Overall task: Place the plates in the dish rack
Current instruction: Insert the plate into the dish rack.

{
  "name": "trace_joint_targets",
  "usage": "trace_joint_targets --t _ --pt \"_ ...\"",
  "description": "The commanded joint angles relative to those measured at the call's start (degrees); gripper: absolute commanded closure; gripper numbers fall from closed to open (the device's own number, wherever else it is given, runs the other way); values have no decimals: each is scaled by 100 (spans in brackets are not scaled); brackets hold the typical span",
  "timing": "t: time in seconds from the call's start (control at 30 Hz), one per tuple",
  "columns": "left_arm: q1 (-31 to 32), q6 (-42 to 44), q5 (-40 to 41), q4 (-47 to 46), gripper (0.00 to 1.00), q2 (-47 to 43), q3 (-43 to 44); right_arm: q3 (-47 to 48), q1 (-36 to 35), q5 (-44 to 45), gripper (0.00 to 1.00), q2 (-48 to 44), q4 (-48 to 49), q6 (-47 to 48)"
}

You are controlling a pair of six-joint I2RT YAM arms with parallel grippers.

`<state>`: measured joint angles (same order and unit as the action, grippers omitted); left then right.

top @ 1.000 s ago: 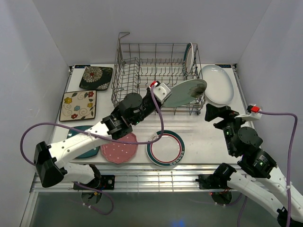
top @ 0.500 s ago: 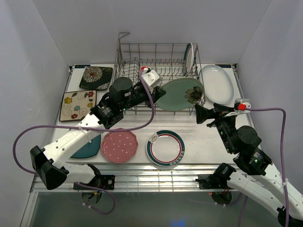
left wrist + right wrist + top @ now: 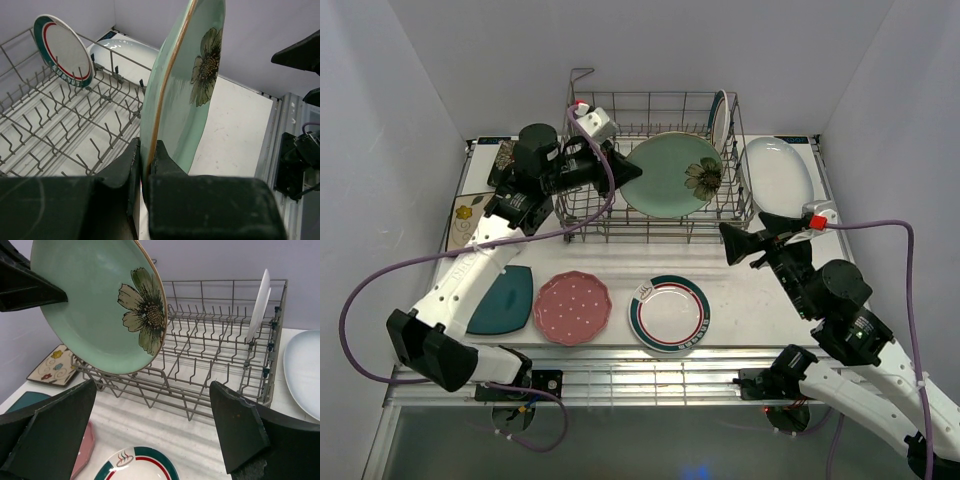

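Bench was white and flat, boxed in by plain pale walls on the left, far and right sides. A ribbed metal rail ran along the near edge. Purple cables looped off both arms.

Dish rack sat at the far edge, about mid-bench. One green-rimmed plate stood upright in the rack's far right corner.

Left claw was clamped on the rim of the mint flower plate. That plate was up on edge, tilted, over the right half of the rack. Couldn't tell if it touched the tines. In the left wrist view both fingers pinched the rim tight.

Right claw hovered near the right edge, just in front of the rack's near right corner. Its fingers were spread wide, with nothing between them.

White oval plate lay flat at the far right corner, just beside the rack. Black flower square was at the far left corner, partly hidden by the left arm. Cream flower square lay along the left edge, also partly covered.

Along the near edge, left to right, lay the teal plate, pink dotted plate and a second green-rimmed plate. All three lay flat. Teal and pink were just beside each other.
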<state>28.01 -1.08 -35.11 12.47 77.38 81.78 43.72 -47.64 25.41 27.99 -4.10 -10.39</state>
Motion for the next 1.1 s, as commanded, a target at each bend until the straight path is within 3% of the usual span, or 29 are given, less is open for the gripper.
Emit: trace_joint_targets --t 0.0,0.3,0.77,0.97,1.07 --pt "-216 -314 -1067 -482 100 -110 383 364 0 -308 1 180 190 222" --pt "-832 -639 -2464 -631 100 84 401 926 0 -905 0 865 181 292" --pt "-1078 -630 -3168 -632 100 14 155 1586 26 -1495 6 1631 58 354" --pt "-1105 -630 -3300 -658 100 -48 84 1718 167 -1776 18 1842 76 336" --pt "-1113 -613 -3291 -667 100 -66 23 1762 264 -2004 30 1956 85 275"
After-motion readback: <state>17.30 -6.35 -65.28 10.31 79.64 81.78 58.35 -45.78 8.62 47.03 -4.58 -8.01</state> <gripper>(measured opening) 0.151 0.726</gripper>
